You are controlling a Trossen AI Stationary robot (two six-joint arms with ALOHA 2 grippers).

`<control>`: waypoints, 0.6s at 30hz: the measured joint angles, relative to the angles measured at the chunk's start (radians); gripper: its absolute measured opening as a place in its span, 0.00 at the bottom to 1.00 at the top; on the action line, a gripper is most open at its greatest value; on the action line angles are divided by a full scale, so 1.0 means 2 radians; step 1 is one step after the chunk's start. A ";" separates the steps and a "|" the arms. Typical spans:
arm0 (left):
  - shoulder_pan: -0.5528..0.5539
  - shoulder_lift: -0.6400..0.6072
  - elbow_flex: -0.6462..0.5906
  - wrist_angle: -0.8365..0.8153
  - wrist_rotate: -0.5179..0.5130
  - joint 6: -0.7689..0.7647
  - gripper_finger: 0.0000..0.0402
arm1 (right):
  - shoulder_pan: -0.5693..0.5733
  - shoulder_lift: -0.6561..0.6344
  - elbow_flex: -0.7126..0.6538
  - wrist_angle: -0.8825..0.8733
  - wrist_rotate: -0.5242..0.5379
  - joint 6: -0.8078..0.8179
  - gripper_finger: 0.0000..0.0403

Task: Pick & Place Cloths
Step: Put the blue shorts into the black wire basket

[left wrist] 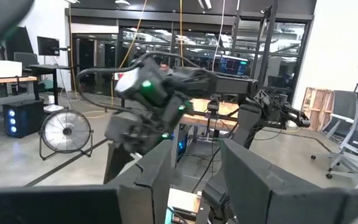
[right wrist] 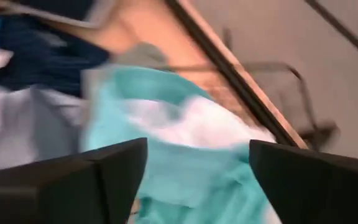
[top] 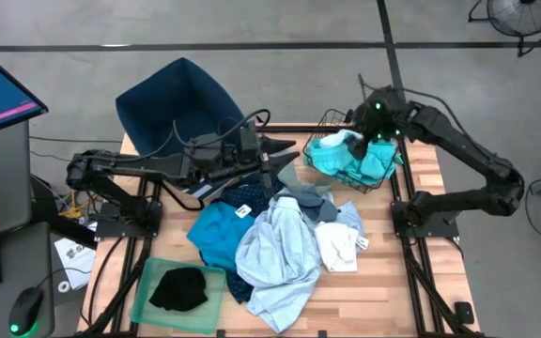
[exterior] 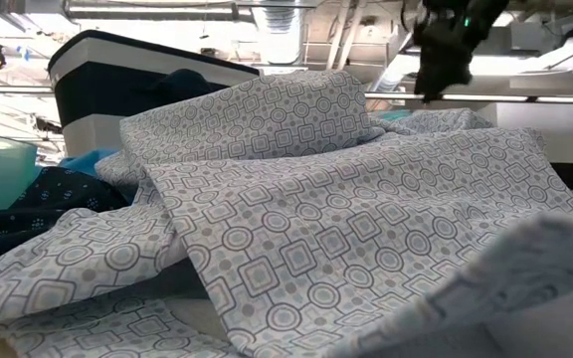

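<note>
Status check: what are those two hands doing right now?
Right hand open over wire basket, turquoise cloth inside. Left hand waits mid-table. Cloth pile remains.

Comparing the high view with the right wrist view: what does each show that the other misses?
Only the high view shows the green tray holding a black cloth, the dark blue bin, the left gripper and the right gripper above the wire basket. Only the right wrist view shows the right gripper's fingers spread apart, nothing between them. Both share the turquoise cloth and pale patterned cloth.
</note>
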State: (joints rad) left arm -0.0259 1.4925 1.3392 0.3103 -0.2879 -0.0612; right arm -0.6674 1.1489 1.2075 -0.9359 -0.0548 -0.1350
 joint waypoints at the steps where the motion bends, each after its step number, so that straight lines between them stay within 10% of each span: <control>1: -0.001 0.000 0.000 0.000 0.000 0.000 0.32 | 0.020 -0.003 0.000 -0.002 0.000 -0.012 0.71; 8: -0.013 0.000 0.000 0.000 0.001 0.000 0.32 | 0.136 0.028 -0.001 0.030 0.056 -0.097 0.74; 18: -0.027 -0.001 0.000 0.000 0.001 0.000 0.32 | 0.141 0.145 0.000 0.023 0.161 -0.131 0.68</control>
State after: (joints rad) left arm -0.0790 1.4914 1.3392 0.3103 -0.2863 -0.0610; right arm -0.3860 1.4396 1.2070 -0.8905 0.2682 -0.3972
